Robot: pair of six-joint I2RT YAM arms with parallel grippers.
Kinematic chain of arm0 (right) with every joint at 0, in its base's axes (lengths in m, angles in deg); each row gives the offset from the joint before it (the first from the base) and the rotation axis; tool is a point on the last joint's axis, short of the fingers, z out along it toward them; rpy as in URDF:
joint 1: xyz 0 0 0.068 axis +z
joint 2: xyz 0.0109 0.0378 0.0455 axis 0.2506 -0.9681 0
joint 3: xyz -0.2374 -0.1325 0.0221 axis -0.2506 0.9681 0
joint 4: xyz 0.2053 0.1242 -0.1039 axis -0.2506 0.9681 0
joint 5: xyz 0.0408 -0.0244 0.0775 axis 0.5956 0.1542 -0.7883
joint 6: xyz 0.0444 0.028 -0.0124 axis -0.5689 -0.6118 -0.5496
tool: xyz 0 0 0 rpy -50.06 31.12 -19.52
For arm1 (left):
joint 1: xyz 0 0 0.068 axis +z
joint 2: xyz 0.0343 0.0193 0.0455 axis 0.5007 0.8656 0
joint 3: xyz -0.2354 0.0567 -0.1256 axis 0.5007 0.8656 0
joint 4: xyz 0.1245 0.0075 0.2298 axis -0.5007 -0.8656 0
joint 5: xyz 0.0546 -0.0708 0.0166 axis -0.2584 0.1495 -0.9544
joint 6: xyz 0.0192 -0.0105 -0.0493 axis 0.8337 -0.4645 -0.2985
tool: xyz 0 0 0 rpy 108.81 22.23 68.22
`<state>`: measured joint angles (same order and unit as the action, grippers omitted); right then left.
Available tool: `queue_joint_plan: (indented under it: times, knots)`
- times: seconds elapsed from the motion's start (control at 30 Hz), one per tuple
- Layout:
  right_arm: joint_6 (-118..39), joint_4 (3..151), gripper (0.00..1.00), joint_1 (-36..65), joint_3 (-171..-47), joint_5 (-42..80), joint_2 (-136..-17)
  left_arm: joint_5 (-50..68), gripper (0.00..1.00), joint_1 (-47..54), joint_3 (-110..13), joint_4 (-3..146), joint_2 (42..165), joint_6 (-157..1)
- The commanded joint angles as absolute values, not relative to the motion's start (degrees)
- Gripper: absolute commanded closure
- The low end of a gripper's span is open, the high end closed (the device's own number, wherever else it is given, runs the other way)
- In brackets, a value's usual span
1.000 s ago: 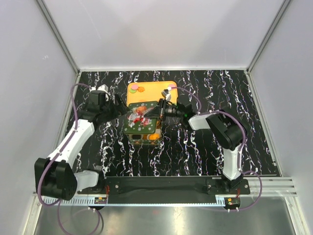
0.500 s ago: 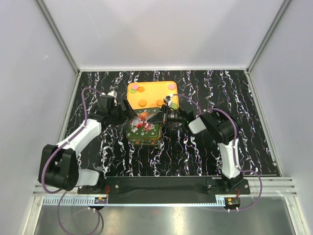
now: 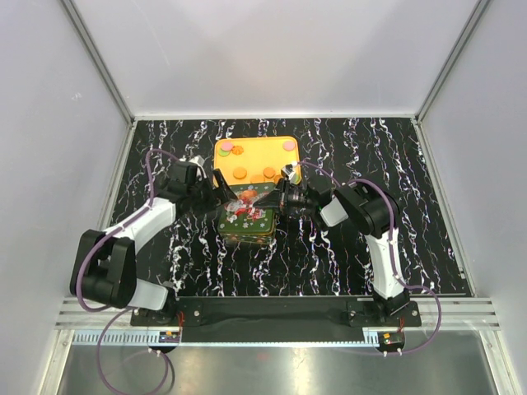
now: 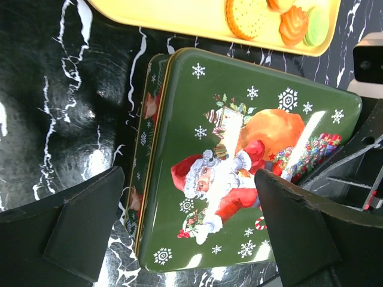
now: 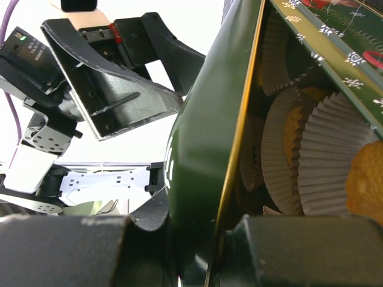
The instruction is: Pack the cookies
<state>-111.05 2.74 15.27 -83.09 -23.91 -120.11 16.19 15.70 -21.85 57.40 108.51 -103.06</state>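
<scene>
Lid (image 4: 239, 167) now sits lower on tin (image 4: 143, 149), right claw (image 3: 277, 196) clamping it, left claw (image 4: 188, 176) spread wide.

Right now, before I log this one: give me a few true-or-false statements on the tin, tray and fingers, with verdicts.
The right fingers grip the green lid by its edge. True.
The left fingers are clamped on the lid. False: they stand wide open.
The yellow tray is bare. False: several cookies lie on it.
White paper cups sit inside the tin. True.
The lid shows a snowman. False: Santa.
</scene>
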Motion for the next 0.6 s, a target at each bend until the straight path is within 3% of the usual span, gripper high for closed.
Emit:
queue_joint_plan:
  times: [0.0,0.57]
  knots:
    - [-111.54,-2.6,0.95,14.49,-82.42,-24.43,-121.24,17.93,0.02,15.19,-22.4,60.65,109.54,-102.49]
    - [-114.62,-9.98,0.65,11.15,-77.33,-24.51,-121.16,17.05,0.04,13.88,-24.6,59.15,113.23,-101.79]
